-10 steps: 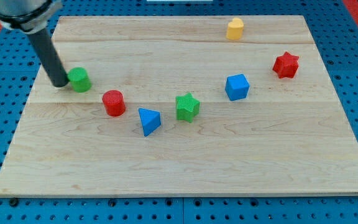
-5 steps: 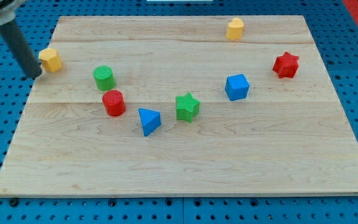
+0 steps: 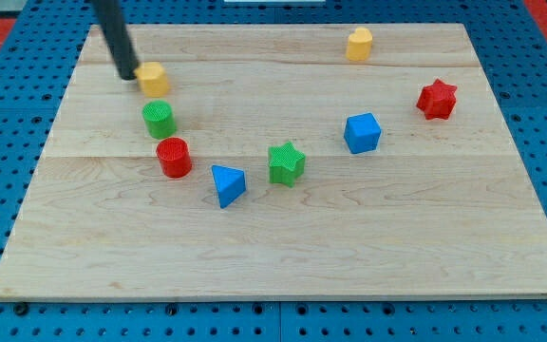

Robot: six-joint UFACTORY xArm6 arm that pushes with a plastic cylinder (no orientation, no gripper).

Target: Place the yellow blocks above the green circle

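My rod slants down from the view's top left, and my tip rests on the board just left of a yellow block, touching or nearly touching it; the rod carries no jaws. That yellow block sits directly above the green circle, close but apart, with the red cylinder just below the circle. A second yellow block lies well apart, near the view's top edge right of centre.

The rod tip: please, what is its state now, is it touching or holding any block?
My tip: no gripper, holds nothing; it sits against the left side of the yellow block, which lies just above the green circle.
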